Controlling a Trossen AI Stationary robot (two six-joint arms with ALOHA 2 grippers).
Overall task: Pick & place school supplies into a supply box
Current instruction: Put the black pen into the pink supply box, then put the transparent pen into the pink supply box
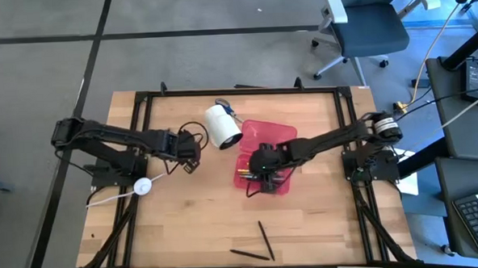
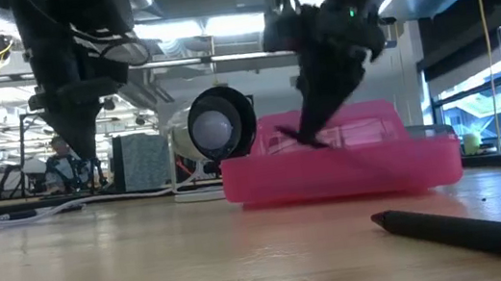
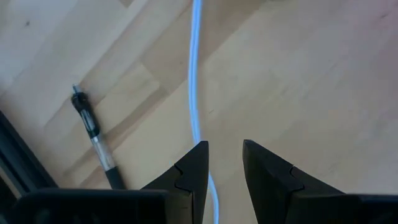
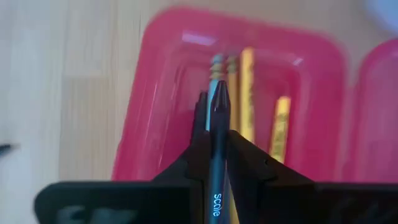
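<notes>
We have the right tool directly above the supply box, its fingers pinched tight on a dark pen. The pen's long axis runs out past the fingertips and lines up with the yellow pencils already lying in the box's open tray, so it is roughly parallel to the tray's long side. In the low view the pen slants down from the tool with its lower end at about the level of the box's rim; we cannot tell whether it touches anything inside.

The relation that matters is simple: the tray lies straight below the held pen, and the pen's length sits within the tray's walls. We judge that letting go here, or after a slight lowering, would drop it among the pencils.

Our left tool hangs over the counter well off from the box, on the far side of the white cylinder, fingers parted a little and holding nothing, with a white cable running beneath it.

Two dark pens still lie on the counter near its front edge, well apart from the box and nearer our right arm.
</notes>
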